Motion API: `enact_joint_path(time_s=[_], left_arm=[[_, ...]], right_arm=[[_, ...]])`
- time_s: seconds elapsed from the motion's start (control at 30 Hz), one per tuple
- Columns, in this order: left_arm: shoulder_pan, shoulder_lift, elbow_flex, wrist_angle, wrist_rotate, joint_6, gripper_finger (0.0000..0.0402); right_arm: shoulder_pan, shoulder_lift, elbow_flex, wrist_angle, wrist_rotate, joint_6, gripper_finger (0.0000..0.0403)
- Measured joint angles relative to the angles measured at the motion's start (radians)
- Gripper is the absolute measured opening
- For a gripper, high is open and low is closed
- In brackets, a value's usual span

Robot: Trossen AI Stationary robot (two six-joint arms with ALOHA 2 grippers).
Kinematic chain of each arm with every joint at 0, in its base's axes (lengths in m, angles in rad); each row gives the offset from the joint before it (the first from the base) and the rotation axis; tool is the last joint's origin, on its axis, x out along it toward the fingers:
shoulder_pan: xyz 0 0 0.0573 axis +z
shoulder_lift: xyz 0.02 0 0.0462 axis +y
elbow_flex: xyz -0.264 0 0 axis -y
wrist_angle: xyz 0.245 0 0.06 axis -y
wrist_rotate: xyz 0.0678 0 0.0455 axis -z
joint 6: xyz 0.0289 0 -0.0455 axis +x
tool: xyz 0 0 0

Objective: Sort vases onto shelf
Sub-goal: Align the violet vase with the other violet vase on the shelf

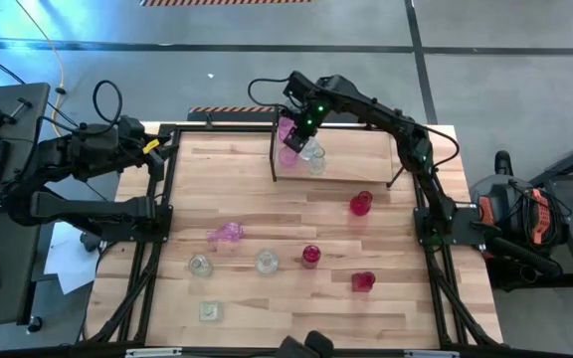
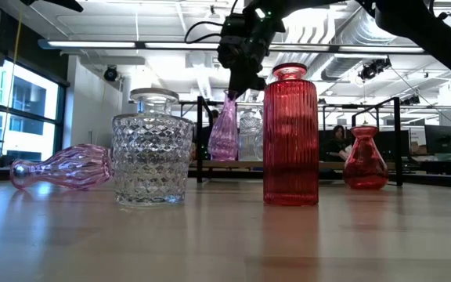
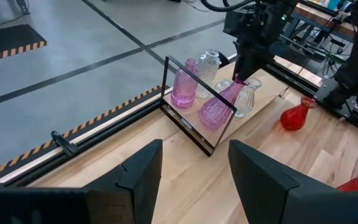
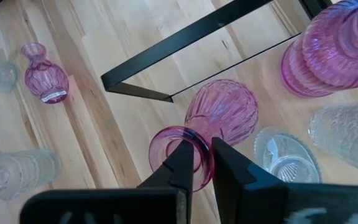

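The shelf stands at the table's far edge, right of the middle. On its left end stand a pink ribbed bottle and two clear vases. My right gripper is over that end, shut on a bulbous pink vase. That vase tilts, with its base at or just above the top board. My left gripper waits open and holds nothing, off the table's far left corner. My right gripper pinches the wall of the pink vase's flared mouth, one finger inside the mouth and the other outside it. The fingers slant steeply down from above. The vase hangs tilted below them, body toward the shelf's left end; whether its base touches the board I cannot tell.
Loose on the table: a red vase just in front of the shelf, a pink vase lying on its side, two red vases and three clear vases nearer the front. The shelf's right half is bare.
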Motion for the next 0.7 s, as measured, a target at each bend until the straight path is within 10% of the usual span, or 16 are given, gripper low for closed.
enact_joint_path(time_s=[0.7], left_arm=[[0.000,0.000,0.000,0.000,0.000,-0.007,0.0177]], right_arm=[[-0.016,0.000,0.000,0.034,0.012,0.005,0.0092]])
